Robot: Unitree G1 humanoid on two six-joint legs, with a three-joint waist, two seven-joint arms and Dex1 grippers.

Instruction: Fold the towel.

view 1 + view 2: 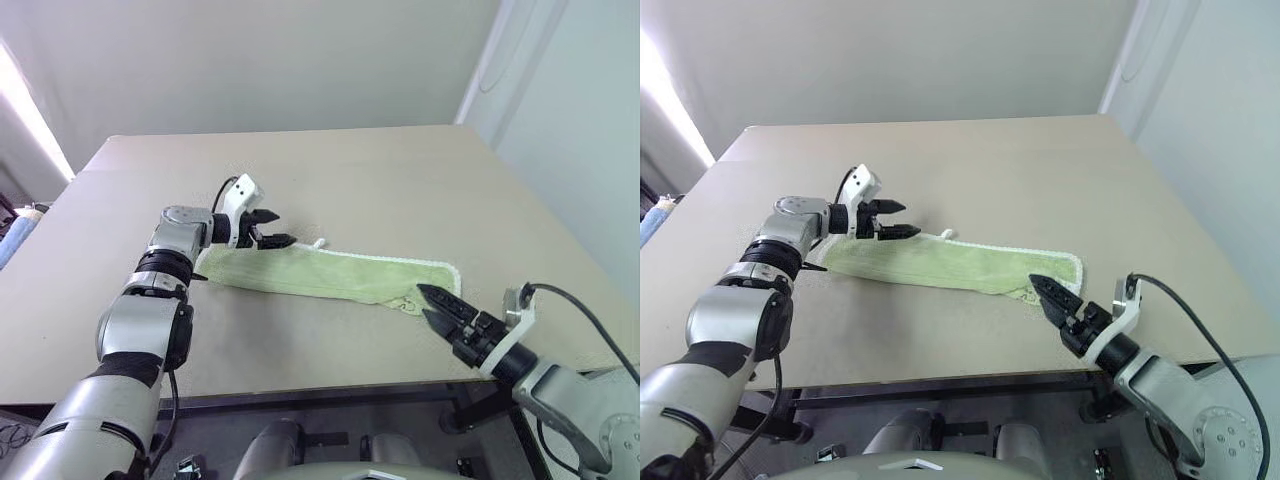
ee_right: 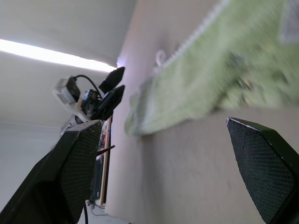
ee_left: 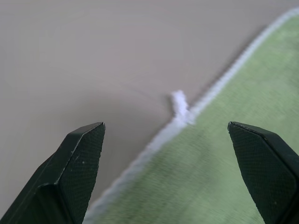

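The towel [image 1: 335,274] lies folded into a long strip across the tan bench [image 1: 380,180], its white loop tag [image 3: 180,103] on the far edge. The left end effector [image 1: 272,228] hovers released over the strip's left end, near the tag. The right end effector [image 1: 432,305], also released and holding nothing, sits just off the right end.

A plain beige table [image 1: 380,170] — bare surface, dark front edge. Beyond its far edge stands a pale wall [image 1: 250,60]; off its left side, a bright light strip [image 1: 30,115] — slanting.
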